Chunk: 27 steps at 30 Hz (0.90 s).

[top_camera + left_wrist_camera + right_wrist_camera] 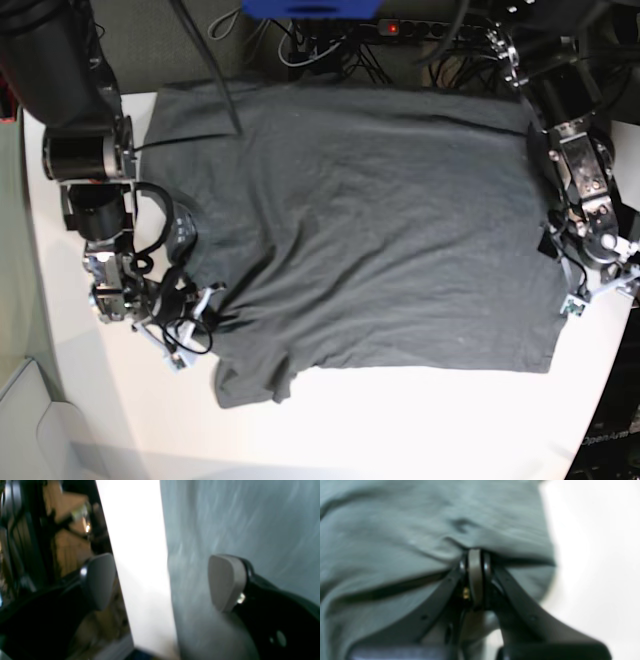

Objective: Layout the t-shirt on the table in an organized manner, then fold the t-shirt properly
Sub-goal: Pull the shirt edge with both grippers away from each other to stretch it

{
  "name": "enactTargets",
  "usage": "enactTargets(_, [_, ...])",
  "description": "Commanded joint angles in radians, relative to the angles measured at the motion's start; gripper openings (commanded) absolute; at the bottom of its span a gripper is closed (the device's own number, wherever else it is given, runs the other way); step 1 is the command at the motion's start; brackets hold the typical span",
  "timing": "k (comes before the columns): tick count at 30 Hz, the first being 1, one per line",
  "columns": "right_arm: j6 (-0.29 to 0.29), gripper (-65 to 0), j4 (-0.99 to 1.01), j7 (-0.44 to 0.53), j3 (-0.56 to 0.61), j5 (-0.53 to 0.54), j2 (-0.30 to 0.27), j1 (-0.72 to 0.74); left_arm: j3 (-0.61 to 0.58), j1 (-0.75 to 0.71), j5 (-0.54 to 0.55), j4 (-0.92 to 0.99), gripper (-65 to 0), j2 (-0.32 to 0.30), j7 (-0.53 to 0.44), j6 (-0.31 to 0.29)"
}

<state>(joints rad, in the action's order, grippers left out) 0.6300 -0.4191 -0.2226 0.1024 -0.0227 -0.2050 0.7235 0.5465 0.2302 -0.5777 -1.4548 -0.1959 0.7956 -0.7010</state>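
The dark grey t-shirt (pixel 370 230) lies spread on the white table (pixel 400 420), with its lower left corner rumpled. My right gripper (pixel 200 305) is at the shirt's left edge. In the right wrist view the gripper (pixel 475 555) is shut on a raised fold of the shirt (pixel 395 530), with bare table (pixel 595 555) to its right. My left gripper (pixel 600 297) is at the shirt's right edge. In the left wrist view the gripper (pixel 162 582) is open and holds nothing. One pad (pixel 226 582) is over the shirt (pixel 250 517), the other over the edge of the table (pixel 140 555).
A power strip (pixel 390 27) with a red light and several cables lie on the floor behind the table. A blue object (pixel 310 8) is at the top edge. Bare table runs along the front edge below the shirt.
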Motion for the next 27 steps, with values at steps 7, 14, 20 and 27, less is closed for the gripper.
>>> enactTargets(7, [-0.253, -64.7, -0.021, 0.134, -0.003, 0.014, -0.029, 0.052, 0.005, 0.008, -0.012, -0.022, -8.0, -0.012, 0.009, 0.008])
enactTargets(14, [-0.160, -65.0, -0.022, 0.045, -0.014, 0.020, -0.035, 0.043, 0.005, -0.032, -0.011, 0.035, -8.1, -0.018, -0.005, 0.008])
enactTargets(20, [0.011, -65.0, -0.255, -0.125, -0.114, 0.020, -0.035, -0.098, 0.007, -0.027, -0.005, 0.211, -8.1, -0.061, -0.091, 0.008])
enactTargets(27, [0.068, -65.0, -0.751, -0.318, -0.142, 0.017, -0.026, -0.322, 0.005, 0.005, -0.005, 0.279, -8.1, -0.092, -0.130, 0.008])
